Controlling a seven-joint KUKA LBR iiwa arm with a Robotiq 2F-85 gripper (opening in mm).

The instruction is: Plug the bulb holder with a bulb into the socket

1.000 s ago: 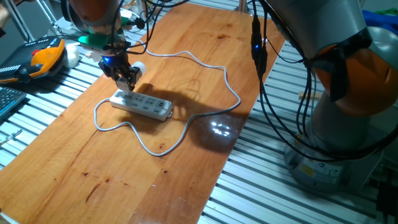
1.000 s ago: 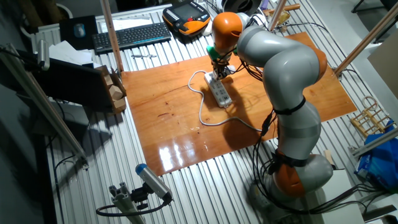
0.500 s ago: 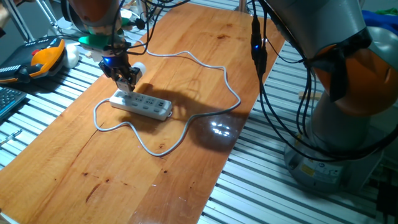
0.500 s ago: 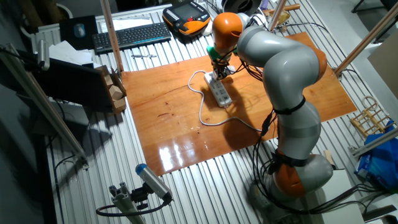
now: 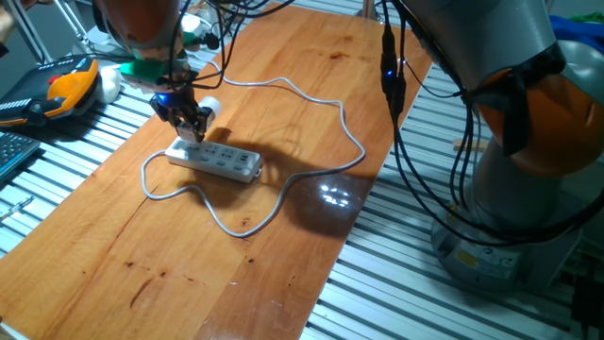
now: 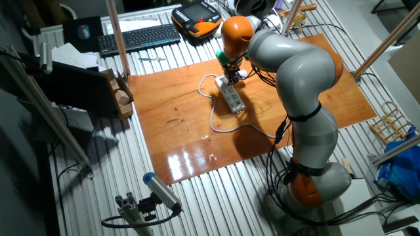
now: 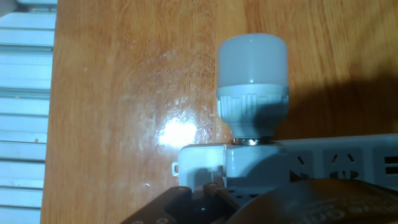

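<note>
The dark two-finger gripper (image 5: 193, 127) grips the small white blocky bulb holder (image 7: 230, 163), its frosted bulb (image 7: 252, 59) at twelve o'clock, above the long white plastic socket (image 5: 215, 160).

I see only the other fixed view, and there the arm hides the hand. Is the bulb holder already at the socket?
Observer: Yes. In the hand view the bulb holder sits at the end of the socket. Whether it is pushed fully in, I cannot tell.
Operator: Where does the bulb point?
Observer: The bulb sticks out sideways from the strip, lying level over the table.
Operator: Is the gripper shut on the holder?
Observer: The gripper stands right above that end of the strip, but no view shows clearly how its jaws stand.
</note>
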